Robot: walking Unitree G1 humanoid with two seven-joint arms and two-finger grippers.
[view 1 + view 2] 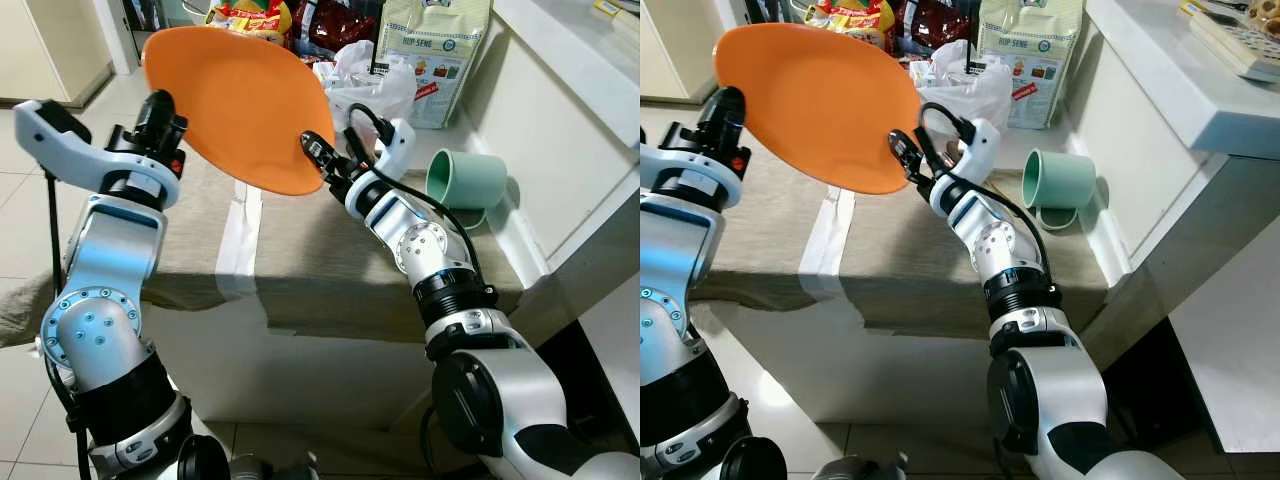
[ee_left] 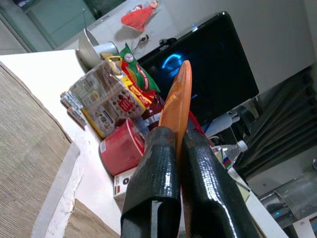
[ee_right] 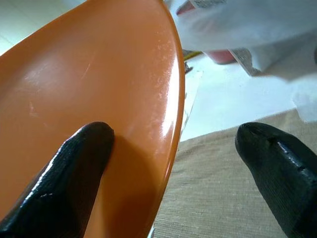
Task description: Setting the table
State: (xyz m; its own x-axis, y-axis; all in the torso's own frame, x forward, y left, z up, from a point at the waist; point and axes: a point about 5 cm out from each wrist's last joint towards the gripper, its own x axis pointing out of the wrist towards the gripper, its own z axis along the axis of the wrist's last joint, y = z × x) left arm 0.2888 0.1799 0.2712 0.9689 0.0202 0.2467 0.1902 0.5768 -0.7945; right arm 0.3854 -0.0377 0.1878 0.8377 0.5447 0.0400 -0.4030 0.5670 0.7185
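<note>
**Orange plate held between two grippers above the table**

The orange plate [image 1: 235, 95] hangs tilted in the air over the far part of the table [image 1: 330, 260], clear of the beige cloth that covers it. The left gripper [image 2: 176, 148] has its two black fingers pressed together on the plate's rim, pinching it edge-on, so this arm appears to carry the weight. The right gripper [image 1: 318, 155] meets the opposite edge: one finger [image 3: 64, 183] lies against the plate's face, while the other stands well apart from it over the cloth, so its fingers are spread and not clamped. That looks like a hand-over or a steadying touch, with the right arm set to take the rim once it closes.

A green mug [image 1: 465, 180] lies on its side near the table's right edge, beside the white counter [image 1: 560, 120]. Behind the plate, bags and packets of food [image 1: 435, 50] crowd the back of the table, along with a white plastic bag [image 1: 365, 75]. That clutter likely explains why the plate is kept high and tilted: the free stretch of cloth lies nearer the robot, and the plate must come down flat there.

The plate is not yet set, and the mug is not yet stood upright. A loose one-sided grip risks a slip.
</note>
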